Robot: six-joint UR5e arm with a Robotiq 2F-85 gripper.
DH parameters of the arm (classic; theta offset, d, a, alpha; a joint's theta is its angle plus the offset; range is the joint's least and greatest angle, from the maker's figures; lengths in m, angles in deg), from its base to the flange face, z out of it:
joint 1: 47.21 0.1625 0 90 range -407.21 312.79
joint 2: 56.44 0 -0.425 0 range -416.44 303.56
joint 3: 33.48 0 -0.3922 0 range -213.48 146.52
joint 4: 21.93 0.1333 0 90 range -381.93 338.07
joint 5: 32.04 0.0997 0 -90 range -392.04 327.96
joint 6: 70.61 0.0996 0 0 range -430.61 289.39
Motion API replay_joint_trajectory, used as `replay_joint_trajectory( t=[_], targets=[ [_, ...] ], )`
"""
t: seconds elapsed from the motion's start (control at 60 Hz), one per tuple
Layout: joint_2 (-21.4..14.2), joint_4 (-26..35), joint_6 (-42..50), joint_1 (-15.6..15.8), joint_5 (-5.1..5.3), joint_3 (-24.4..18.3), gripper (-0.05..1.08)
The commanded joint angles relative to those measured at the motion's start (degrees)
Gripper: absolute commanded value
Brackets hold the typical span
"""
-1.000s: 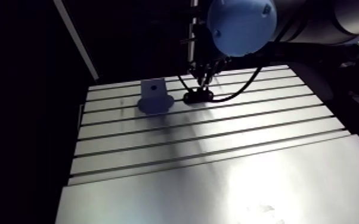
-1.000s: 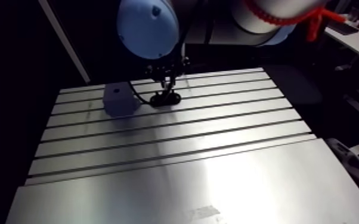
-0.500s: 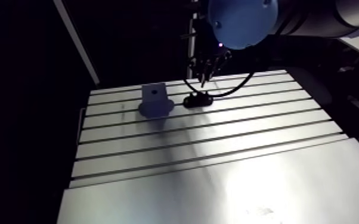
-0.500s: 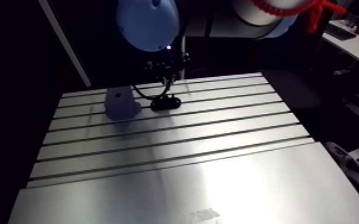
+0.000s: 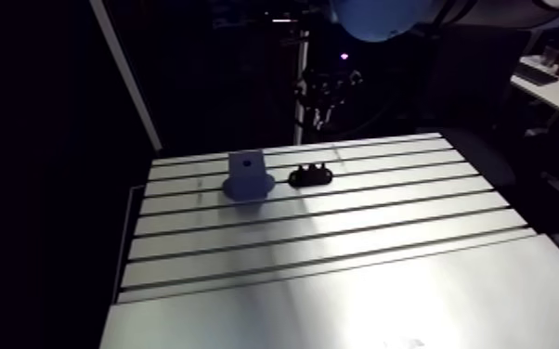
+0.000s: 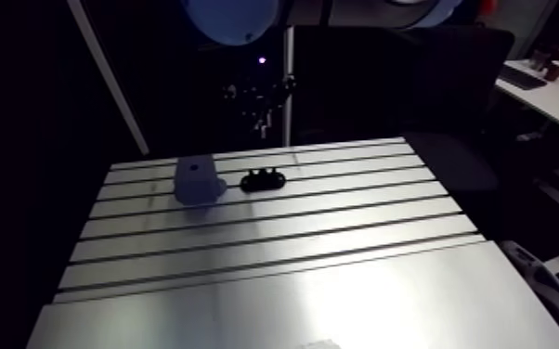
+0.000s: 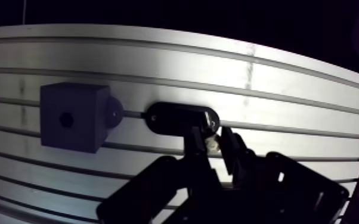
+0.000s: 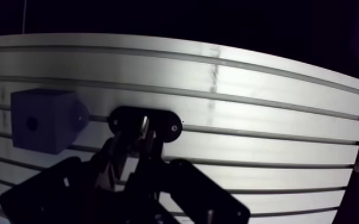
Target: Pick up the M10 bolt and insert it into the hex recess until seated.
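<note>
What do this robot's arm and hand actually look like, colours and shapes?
Little of the arm shows: a big, rounded light-blue joint cap, with a small violet light glowing below it on the wrist. The hand is all black, a blocky body of angular linked pieces narrowing into two slim fingers.

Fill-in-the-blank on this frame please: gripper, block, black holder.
1. The gripper is shut on a shiny ___.
2. The block has one round ___ in its face.
3. The black holder lies on the table ___ the block.
4. In the arm view the gripper hangs ___ the black holder, clear of it.
Missing: bolt; hole; beside; above.
</note>
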Motion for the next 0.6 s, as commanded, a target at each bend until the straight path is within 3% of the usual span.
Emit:
replay_joint_trajectory(
  t=[0.017,0.6],
  targets=[
    [-1.9,4.8,0.8,1.3,0.01,-2.3,0.74],
    [-2.3,22.1,19.4,5.0,-0.51,-12.3,0.76]
  ],
)
